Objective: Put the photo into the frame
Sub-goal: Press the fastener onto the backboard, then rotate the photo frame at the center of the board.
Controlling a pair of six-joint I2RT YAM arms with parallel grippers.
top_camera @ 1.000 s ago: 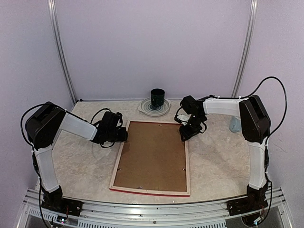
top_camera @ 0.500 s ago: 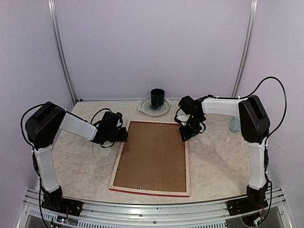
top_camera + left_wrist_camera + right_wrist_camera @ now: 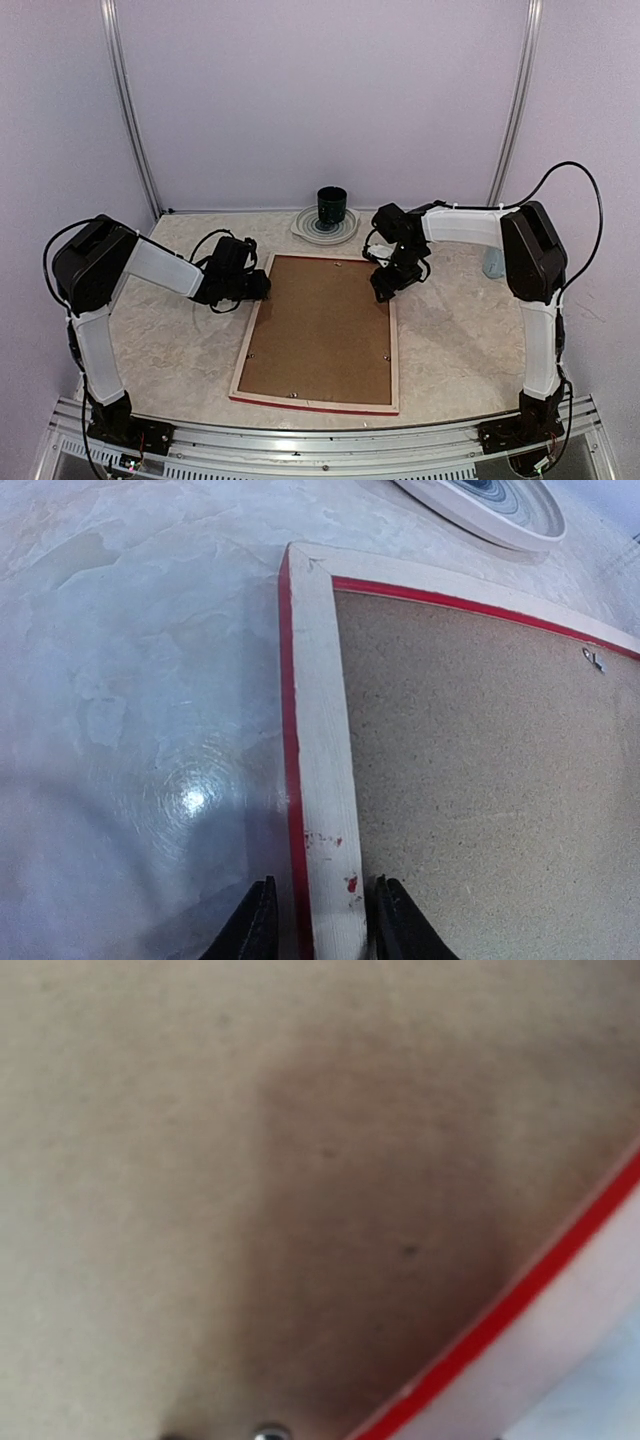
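Observation:
The frame (image 3: 250, 335) lies face down on the table, pale wood back up and red showing at its edges. A brown backing board (image 3: 322, 325) fills it. The photo is hidden. My left gripper (image 3: 262, 290) is at the far end of the frame's left rail. In the left wrist view its jaws (image 3: 322, 930) straddle that rail (image 3: 318, 710) and stand open, with a gap on the outer side. My right gripper (image 3: 383, 290) hangs low over the frame's far right corner. Its wrist view shows only the board (image 3: 250, 1160) and the red edge (image 3: 540, 1280), not its fingertips.
A white plate (image 3: 310, 230) with a dark green cup (image 3: 331, 207) on it stands just beyond the frame's far edge; the plate (image 3: 490, 505) also shows in the left wrist view. A small pale blue object (image 3: 493, 263) sits at the right, by the right arm.
My left gripper's jaws have spread a little around the rail. My right gripper has shifted slightly left, further over the frame's far right corner. The frame has not moved.

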